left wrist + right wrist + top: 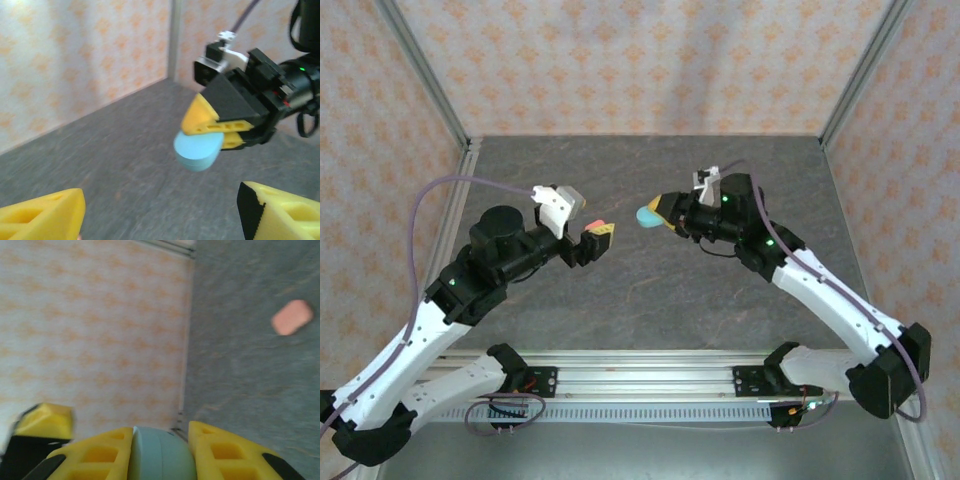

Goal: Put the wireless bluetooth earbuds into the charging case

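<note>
MID-AIR OVER THE TABLE: My right pincer (160, 435) is clenched on the teal charging case (197, 150), a rounded pill-shaped shell held well above the grey table (650, 300) with its curved end poking out past the yellow fingertips. My left pincer (160, 210) hangs opposite it with its fingers spread wide and nothing between them, pointed at the teal case from nearby but apart from it.

A second, coral case (292, 317) lies on the table; from overhead it sits just beside my left fingertips. Its outline is blurred, so I cannot tell whether its lid is raised.

The teal case looks shut. A faint seam runs across the shell between my right fingers, and whether any earbuds already sit inside it, or inside the coral one, cannot be read from outside.

I judge the case to be light, stiff and smooth: hard plastic that will not give under the pads but could squirt out of a pinch placed on its rounded ends. The safer hold is the one I have, across the broad flat faces near the middle. That leaves the free end for my left pincer to work the lid. The earbuds themselves, by the task's wording, should be tiny, glossy and easily flicked away. I would take each by its stem, with a gentle squeeze.
</note>
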Controlling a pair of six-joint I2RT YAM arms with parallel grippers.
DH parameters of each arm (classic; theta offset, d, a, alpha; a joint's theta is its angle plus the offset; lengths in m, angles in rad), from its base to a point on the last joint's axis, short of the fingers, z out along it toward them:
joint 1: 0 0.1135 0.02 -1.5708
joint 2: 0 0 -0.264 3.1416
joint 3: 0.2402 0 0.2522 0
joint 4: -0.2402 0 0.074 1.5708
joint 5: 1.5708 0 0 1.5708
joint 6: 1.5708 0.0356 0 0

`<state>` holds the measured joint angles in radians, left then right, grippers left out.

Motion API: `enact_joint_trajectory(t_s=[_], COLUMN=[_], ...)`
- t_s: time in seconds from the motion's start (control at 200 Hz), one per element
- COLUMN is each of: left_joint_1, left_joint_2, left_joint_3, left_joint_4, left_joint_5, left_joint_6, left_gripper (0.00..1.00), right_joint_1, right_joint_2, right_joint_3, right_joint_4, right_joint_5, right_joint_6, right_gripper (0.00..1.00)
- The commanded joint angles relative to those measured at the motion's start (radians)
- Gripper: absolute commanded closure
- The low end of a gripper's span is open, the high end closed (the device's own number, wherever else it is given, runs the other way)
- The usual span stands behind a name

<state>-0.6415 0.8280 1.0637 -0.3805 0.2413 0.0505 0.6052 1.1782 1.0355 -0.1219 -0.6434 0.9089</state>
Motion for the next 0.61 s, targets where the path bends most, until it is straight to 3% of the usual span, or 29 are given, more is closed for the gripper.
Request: enact_joint_trajectory(t_s=[0.0, 0.335, 0.6], left_joint_1=[-0.002, 0.004, 0.008], left_joint_2=[-0.018, -0.029, -0.053], left_joint_3=[-0.04, -0.119, -0.14], left_joint_4=[-0.099, -0.136, -0.161], left_joint_5=[-0.16, -0.246, -0.302], left_joint_6=[-0.031, -0.143, -0.163], left_gripper=[0.2, 0.19, 0.19], right_joint_1=[-0.004, -0.004, -0.004], right_joint_2=[0.081, 0.511, 0.744], right_joint_3=[-0.063, -0.062, 0.039], right_joint_4=[-0.036, 0.134, 0.185], right_joint_5=[0.054, -0.067, -0.113], right_joint_6=[-0.098, -0.093, -0.081], right_gripper=[0.75, 0.82, 0.81])
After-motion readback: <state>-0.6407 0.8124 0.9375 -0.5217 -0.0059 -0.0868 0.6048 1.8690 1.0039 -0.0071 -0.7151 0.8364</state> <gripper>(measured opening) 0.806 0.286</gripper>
